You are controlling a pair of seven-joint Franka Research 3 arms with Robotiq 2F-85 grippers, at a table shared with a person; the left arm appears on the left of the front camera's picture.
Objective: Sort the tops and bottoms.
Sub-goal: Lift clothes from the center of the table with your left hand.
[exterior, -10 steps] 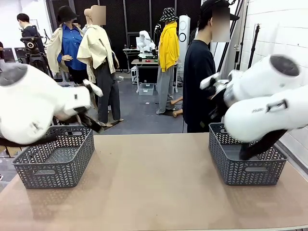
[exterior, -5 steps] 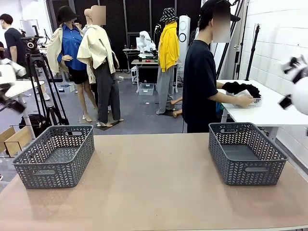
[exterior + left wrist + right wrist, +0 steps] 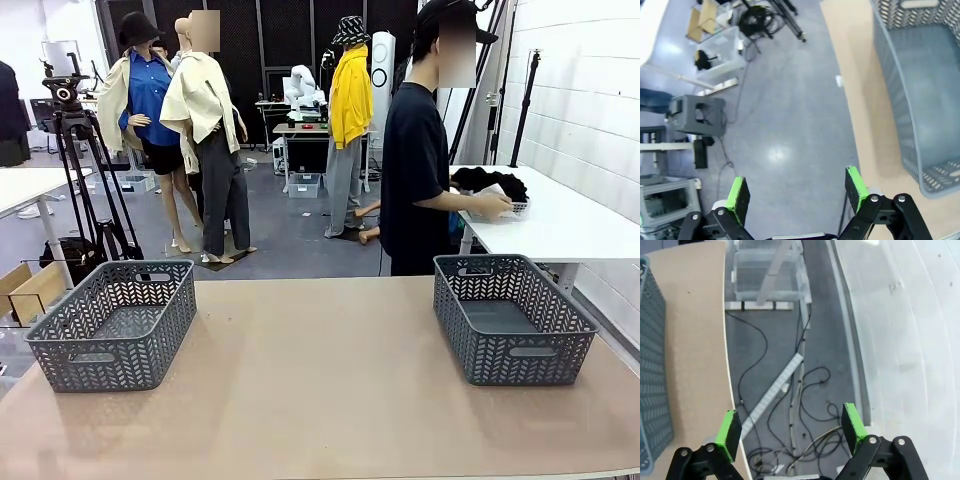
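Bottoms (image 3: 487, 181): a dark bundle lies on the white side desk (image 3: 560, 225), behind the brown desk (image 3: 320, 380). The person (image 3: 415, 180) has a hand (image 3: 497, 207) on or right by it; can't tell if it's gripped. The bundle is well apart from both baskets. Vs half a sec ago it sits a bit nearer the person and the reaching arm is drawn in slightly, so the person is prob. gathering clothes to bring over (a guess).

Bigger change: 1 sec ago both robot arms hang over the baskets; now they're swung out past the brown desk's two ends. The left grey basket (image 3: 115, 325) and right grey basket (image 3: 515, 320) stand empty at opposite ends of that desk, w/ bare top between them.

Left end effector (image 3: 796, 192): spread wide, nothing held, hanging over the floor (image 3: 790, 125) just off the desk edge, w/ the left basket beside it. Right end effector (image 3: 791, 429): also spread wide and empty, over cables (image 3: 805, 385) on the floor past the other desk edge.

Meaning for the task: no garment is in either basket, so sorting reads as at its start or between rounds. No clothes lie on the brown desk, so the arms are prob. parked till the person brings some over.
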